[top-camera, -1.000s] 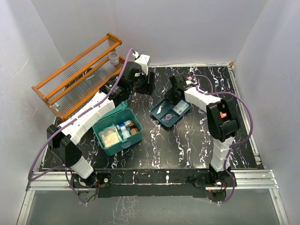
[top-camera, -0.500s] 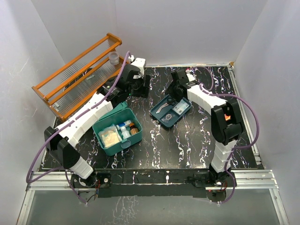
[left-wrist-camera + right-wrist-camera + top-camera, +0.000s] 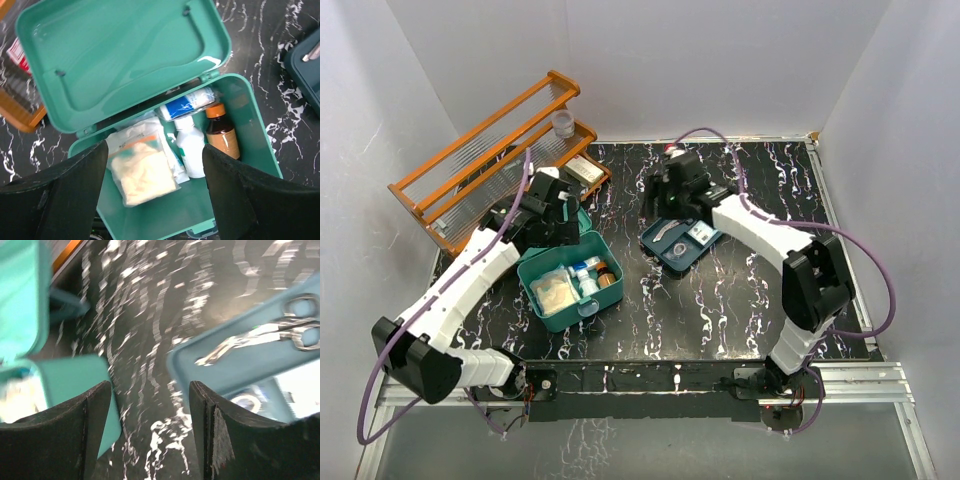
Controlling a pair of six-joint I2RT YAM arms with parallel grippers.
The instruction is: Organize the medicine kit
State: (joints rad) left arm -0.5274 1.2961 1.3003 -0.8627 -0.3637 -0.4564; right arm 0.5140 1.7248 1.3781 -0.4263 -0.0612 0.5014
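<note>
From overhead I see the whole layout. The medicine kit (image 3: 255, 145) sits open on the left half of the black marbled tabletop (image 3: 720, 310). The dark teal tray (image 3: 225, 375) lies apart from it to the right, and the orange rack (image 3: 485, 165) leans by the far-left wall with a small clear cup (image 3: 562, 122) on it. My left arm covers the back of the kit in that view, so the lid (image 3: 125, 55) barely shows.

The left wrist camera fills that gap. The lid is swung fully back with its inside bare. The box holds a clear bag of white padding (image 3: 142, 172), a white bottle (image 3: 190, 147), a brown bottle with an orange cap (image 3: 221, 135) and a blue-and-white roll (image 3: 187, 105) along the hinge side. The left fingers (image 3: 75, 185) are spread wide and hold nothing. They hang above the kit's interior, and the bag and white bottle show in the gap between them.

The right wrist picture is blurred, but only it makes out a metal scissor-like tool (image 3: 260, 337) lying in the tray. The right fingers (image 3: 235, 440) are also apart and empty, over bare tabletop. The kit's corner is off to their left and the tray's edge just to their right, and they touch neither.
</note>
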